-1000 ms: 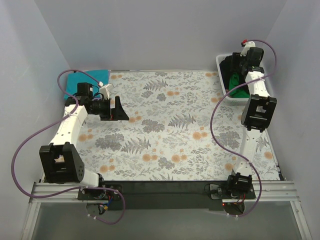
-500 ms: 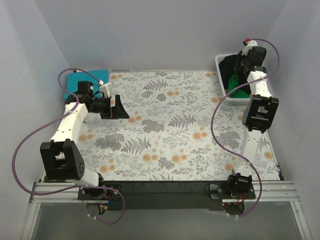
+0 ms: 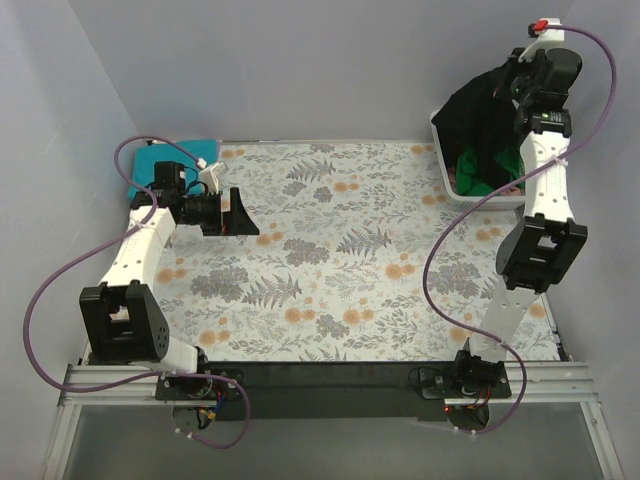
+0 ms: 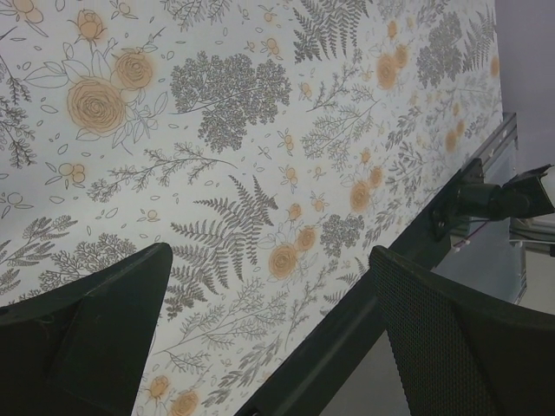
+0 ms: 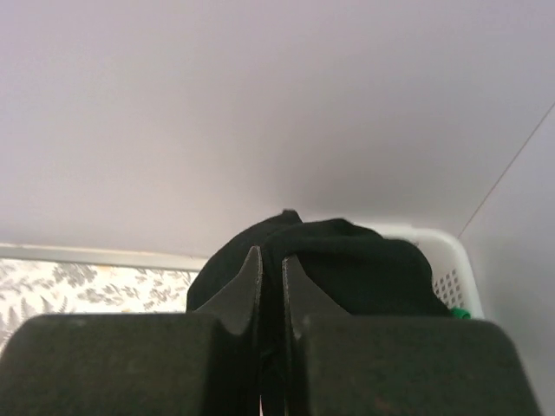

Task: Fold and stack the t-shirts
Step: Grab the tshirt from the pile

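Observation:
My right gripper (image 3: pixel 510 82) is raised high above the white basket (image 3: pixel 444 160) at the back right and is shut on the black t-shirt (image 3: pixel 480 115), which hangs from it down into the basket. In the right wrist view the black cloth (image 5: pixel 347 260) bulges over the two pinched fingers (image 5: pixel 247 277). A green t-shirt (image 3: pixel 488 170) lies in the basket under it. A teal t-shirt (image 3: pixel 190 150) lies folded at the back left. My left gripper (image 3: pixel 240 215) hovers open over the left side of the table cover (image 4: pixel 243 130), holding nothing.
The basket sits against the right wall. Purple cables loop from both arms. In the left wrist view the table's dark front rail (image 4: pixel 347 329) and the right arm's base (image 4: pixel 503 199) show beyond the fern print.
The right gripper closed on the black t-shirt in the basket and lifted it well up. The left arm stayed where it was.

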### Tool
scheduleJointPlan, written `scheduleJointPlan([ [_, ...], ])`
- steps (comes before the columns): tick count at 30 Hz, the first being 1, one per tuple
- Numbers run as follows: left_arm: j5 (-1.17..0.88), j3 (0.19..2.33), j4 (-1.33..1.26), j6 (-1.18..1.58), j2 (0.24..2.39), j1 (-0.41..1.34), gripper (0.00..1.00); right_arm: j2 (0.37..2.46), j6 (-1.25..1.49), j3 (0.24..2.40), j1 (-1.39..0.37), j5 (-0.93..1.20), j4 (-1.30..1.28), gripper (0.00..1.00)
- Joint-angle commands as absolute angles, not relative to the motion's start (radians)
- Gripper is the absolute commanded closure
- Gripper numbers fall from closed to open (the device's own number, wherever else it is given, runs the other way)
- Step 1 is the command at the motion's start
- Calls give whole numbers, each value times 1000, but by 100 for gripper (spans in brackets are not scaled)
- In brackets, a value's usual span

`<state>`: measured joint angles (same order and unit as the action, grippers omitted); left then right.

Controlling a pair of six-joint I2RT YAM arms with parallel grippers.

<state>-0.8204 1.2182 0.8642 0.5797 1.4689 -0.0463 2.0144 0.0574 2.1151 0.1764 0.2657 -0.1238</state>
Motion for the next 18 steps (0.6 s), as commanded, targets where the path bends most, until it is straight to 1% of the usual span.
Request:
scheduleJointPlan([
  [1, -853, 1204, 839, 594, 1411, -46, 2, 1907, 98, 2089, 173, 273, -29, 99],
  [7, -848, 1175, 796, 623, 1367, -46, 2, 1797, 149, 2079, 175, 327, -29, 99],
  [13, -830, 1172, 787, 635, 1348, -46, 2, 1714, 201, 2137, 176, 399, -22, 99],
  [18, -825, 1157, 772, 647, 1316, -46, 2, 1648, 241, 2161, 175, 416, 44, 99],
])
